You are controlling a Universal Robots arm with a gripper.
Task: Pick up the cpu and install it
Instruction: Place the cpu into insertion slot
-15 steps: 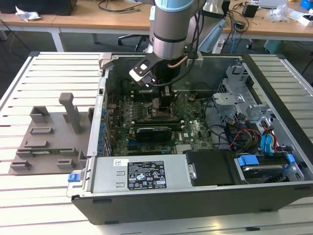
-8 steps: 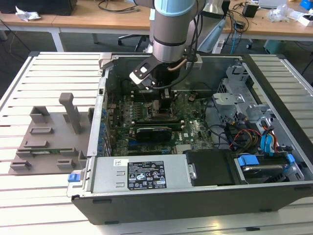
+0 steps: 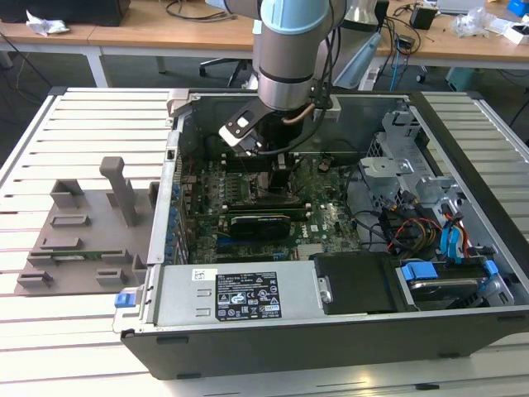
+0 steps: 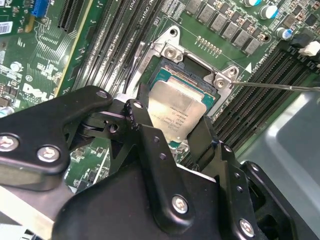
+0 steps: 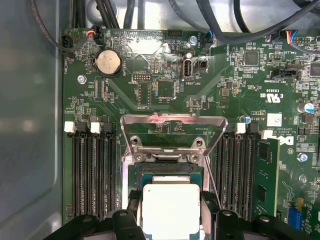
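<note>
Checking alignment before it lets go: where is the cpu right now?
In both wrist views, the cpu sits in the gripper, over the motherboard's open socket, with memory slots flanking either side.

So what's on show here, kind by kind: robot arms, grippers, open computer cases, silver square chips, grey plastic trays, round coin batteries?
robot arm: 1
gripper: 1
open computer case: 1
cpu, the silver square chip: 1
grey plastic tray: 1
round coin battery: 1
Total: 6

Pale slatted surface (image 3: 83, 132); wooden desks (image 3: 165, 35) behind with cables (image 3: 192, 10) on top; dark floor (image 3: 50, 74).
</note>
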